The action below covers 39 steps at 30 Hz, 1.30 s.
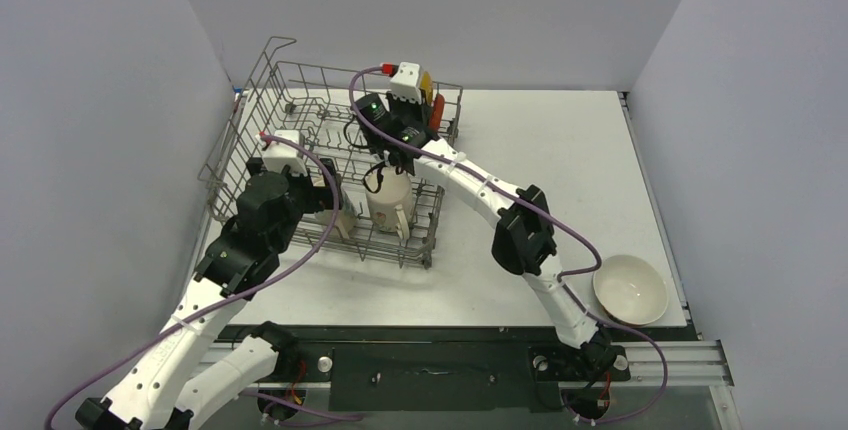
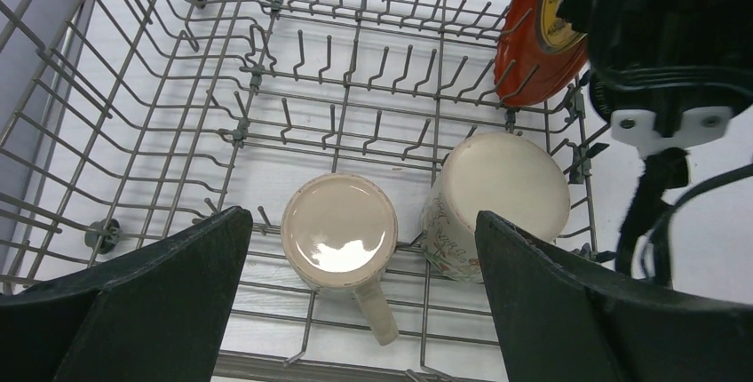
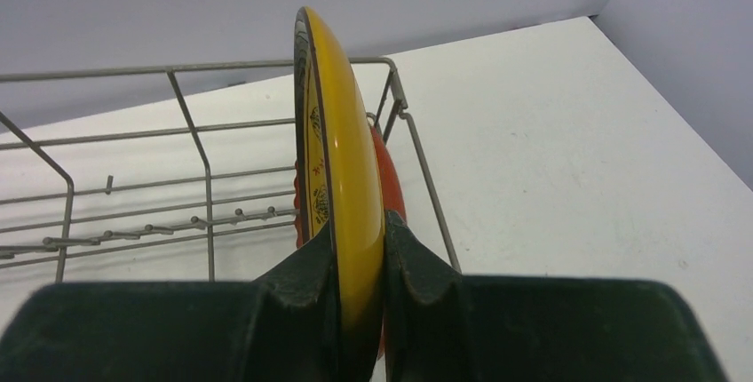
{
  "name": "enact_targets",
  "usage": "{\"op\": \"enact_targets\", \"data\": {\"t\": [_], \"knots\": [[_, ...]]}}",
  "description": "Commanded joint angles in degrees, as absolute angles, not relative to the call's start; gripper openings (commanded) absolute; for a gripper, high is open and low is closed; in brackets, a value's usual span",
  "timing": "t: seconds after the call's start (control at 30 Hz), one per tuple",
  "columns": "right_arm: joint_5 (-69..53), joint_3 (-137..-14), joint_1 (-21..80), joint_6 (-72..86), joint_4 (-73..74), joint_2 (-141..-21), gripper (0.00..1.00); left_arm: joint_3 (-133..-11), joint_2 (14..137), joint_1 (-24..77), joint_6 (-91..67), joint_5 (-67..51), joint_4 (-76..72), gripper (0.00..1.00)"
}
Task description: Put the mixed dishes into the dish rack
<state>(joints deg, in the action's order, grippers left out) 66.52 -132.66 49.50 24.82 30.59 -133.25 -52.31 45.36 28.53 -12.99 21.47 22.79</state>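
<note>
The grey wire dish rack stands at the far left of the table. A cream mug and a second mug with a floral print stand upside down side by side in the rack's near row. My left gripper is open and empty, hovering above the cream mug. The red plate stands on edge at the rack's right end. My right gripper is shut on the rim of the yellow saucer, holding it upright just left of the red plate. The white bowl sits on the table at the near right.
The rack's upright tines fill the far rows behind the mugs. The right arm reaches across the rack's right wall. The enclosure walls close in on the left, back and right.
</note>
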Motion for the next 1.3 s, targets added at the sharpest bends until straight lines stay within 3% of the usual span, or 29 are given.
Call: {"op": "enact_targets", "data": {"t": [0.0, 0.23, 0.53, 0.97, 1.17, 1.27], "knots": [[65.08, -134.1, 48.99, 25.14, 29.07, -136.02, 0.0, -54.45, 45.63, 29.29, -12.26, 23.34, 22.27, 0.97], [62.36, -135.03, 47.57, 25.72, 28.55, -138.23, 0.03, -54.49, 45.89, 30.05, -11.81, 24.14, 22.31, 0.96], [57.23, -132.68, 47.28, 25.94, 28.64, -136.62, 0.41, -54.56, 46.69, 30.39, -11.67, 24.2, 22.32, 0.97], [51.93, -126.35, 49.83, 25.41, 31.48, -121.28, 0.45, -53.78, 46.7, 29.65, -11.78, 22.55, 21.48, 0.96], [47.74, -112.97, 50.17, 24.91, 30.25, -110.41, 0.46, -53.64, 46.11, 28.91, -12.09, 21.02, 21.06, 0.97], [48.32, -99.06, 50.15, 23.7, 24.88, -101.93, 0.46, -53.32, 46.06, 28.75, -12.14, 20.63, 20.87, 0.96]]}}
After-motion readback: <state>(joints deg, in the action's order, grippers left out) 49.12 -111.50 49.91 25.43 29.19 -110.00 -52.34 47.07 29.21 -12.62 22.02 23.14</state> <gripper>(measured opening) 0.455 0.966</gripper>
